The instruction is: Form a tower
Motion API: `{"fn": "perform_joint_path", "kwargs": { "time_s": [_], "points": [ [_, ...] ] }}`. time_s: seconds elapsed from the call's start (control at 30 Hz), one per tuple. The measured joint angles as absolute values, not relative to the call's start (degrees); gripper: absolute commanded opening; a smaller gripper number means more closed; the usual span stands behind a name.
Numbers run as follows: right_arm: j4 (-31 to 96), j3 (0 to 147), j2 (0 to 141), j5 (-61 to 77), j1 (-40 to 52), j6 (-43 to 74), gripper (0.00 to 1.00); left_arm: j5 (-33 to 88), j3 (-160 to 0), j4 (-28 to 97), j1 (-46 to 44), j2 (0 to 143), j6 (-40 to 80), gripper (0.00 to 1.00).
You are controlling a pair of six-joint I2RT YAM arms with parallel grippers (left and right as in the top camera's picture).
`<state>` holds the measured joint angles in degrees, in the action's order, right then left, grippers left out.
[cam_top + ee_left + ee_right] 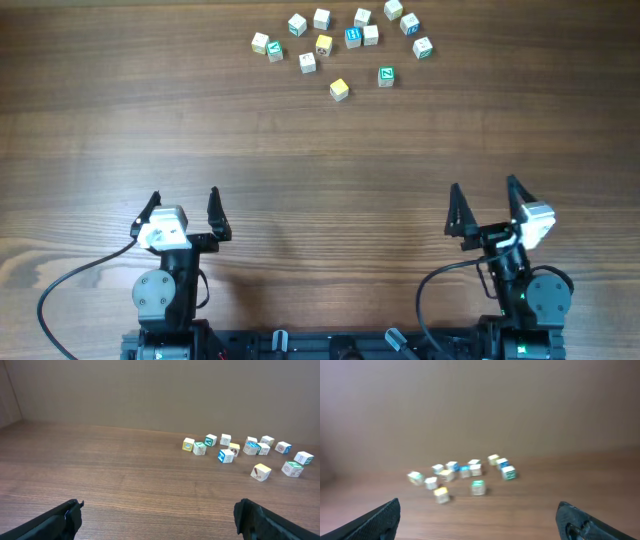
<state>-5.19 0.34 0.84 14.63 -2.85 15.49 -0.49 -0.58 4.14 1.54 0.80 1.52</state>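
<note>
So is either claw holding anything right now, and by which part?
Nothing is held. The left claw and the right claw both stand open and empty, well apart from the loose cubes.

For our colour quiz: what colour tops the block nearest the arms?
The block has a yellow top, clearest overhead.

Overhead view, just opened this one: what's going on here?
Nothing is being handled yet. The left arm and right arm sit at the near edge of the table, jaws wide open and empty. The letter cubes lie in a loose cluster on the far side, with one yellow-topped cube a little nearer than the rest. None looks stacked, so no tower has been started.
</note>
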Motion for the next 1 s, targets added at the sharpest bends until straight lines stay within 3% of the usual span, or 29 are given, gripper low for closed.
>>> {"fn": "perform_joint_path", "kwargs": {
  "time_s": [0.23, 0.33, 0.57, 0.73, 1.0],
  "points": [
    [-1.28, 0.34, 0.84, 15.66, -2.85, 57.93, 1.0, -0.49, -0.58, 4.16, 1.54, 0.8, 1.52, 1.0],
    [-1.28, 0.34, 0.84, 15.7, -2.85, 62.78, 1.0, -0.49, -0.58, 4.16, 1.54, 0.8, 1.52, 1.0],
    [-0.82, 0.75, 0.84, 19.7, -2.85, 57.12, 0.99, -0.49, -0.58, 4.16, 1.54, 0.8, 1.52, 1.0],
    [10.41, 12.95, 3.38, 19.4, -2.85, 45.65, 0.99, -0.49, -0.58, 4.16, 1.54, 0.8, 1.52, 1.0],
    [26.28, 45.54, 37.69, 15.73, -2.85, 27.57, 0.94, -0.47, -0.58, 4.16, 1.54, 0.82, 1.52, 1.0]
  ]
}}
